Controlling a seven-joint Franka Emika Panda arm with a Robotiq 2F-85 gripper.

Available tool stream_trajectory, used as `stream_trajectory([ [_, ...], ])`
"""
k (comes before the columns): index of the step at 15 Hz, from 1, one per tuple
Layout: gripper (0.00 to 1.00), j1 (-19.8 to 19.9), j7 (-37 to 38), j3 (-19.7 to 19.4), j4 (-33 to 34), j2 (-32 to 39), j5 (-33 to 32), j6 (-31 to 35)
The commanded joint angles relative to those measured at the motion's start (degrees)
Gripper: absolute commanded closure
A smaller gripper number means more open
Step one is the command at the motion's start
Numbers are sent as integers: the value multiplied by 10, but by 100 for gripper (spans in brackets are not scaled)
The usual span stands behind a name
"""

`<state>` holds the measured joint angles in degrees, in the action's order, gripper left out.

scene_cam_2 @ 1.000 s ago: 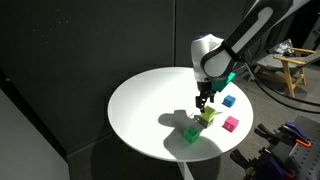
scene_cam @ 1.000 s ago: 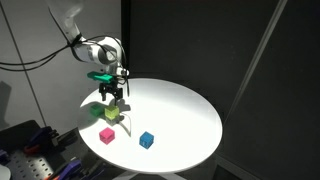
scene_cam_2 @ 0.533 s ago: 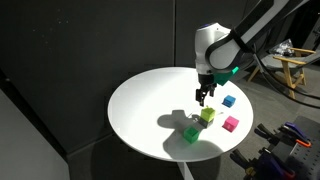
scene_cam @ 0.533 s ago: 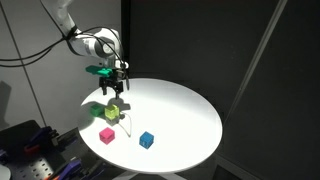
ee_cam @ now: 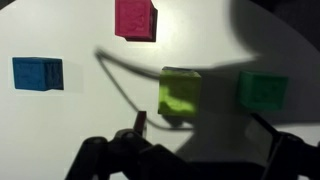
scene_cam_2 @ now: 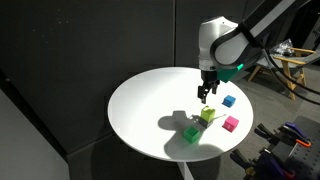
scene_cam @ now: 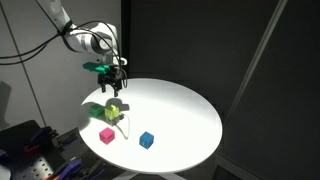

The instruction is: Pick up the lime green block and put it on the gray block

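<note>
The lime green block (scene_cam_2: pixel 208 115) sits on the white round table (scene_cam_2: pixel 150 100), a little higher than the other cubes. It also shows in an exterior view (scene_cam: pixel 114 110) and in the wrist view (ee_cam: pixel 180 90). The gray block is not clearly visible; only darkness shows under the lime block. My gripper (scene_cam_2: pixel 203 97) hangs above the lime block, clear of it. It shows in an exterior view (scene_cam: pixel 114 86) too. In the wrist view the gripper (ee_cam: pixel 205 130) is open with nothing between its fingers.
A deeper green cube (scene_cam_2: pixel 191 133) lies next to the lime block, also in the wrist view (ee_cam: pixel 262 90). A pink cube (scene_cam_2: pixel 231 124) and a blue cube (scene_cam_2: pixel 229 101) lie near the table's edge. Dark curtains stand behind the table.
My gripper has risen straight up from the lime block, which stays in place. The other cubes have not moved.
</note>
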<state>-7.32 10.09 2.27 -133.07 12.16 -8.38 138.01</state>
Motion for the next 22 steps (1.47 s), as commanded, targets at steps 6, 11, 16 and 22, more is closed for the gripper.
stream_trajectory([
  [6, 0, 10, 0, 9, -39, -59, 76, -35],
  [11, 0, 9, -2, 10, -59, -94, 98, -39],
  [16, 0, 9, -2, 11, -80, -133, 95, -37],
  [22, 0, 11, -7, 12, -100, -178, 94, -36],
])
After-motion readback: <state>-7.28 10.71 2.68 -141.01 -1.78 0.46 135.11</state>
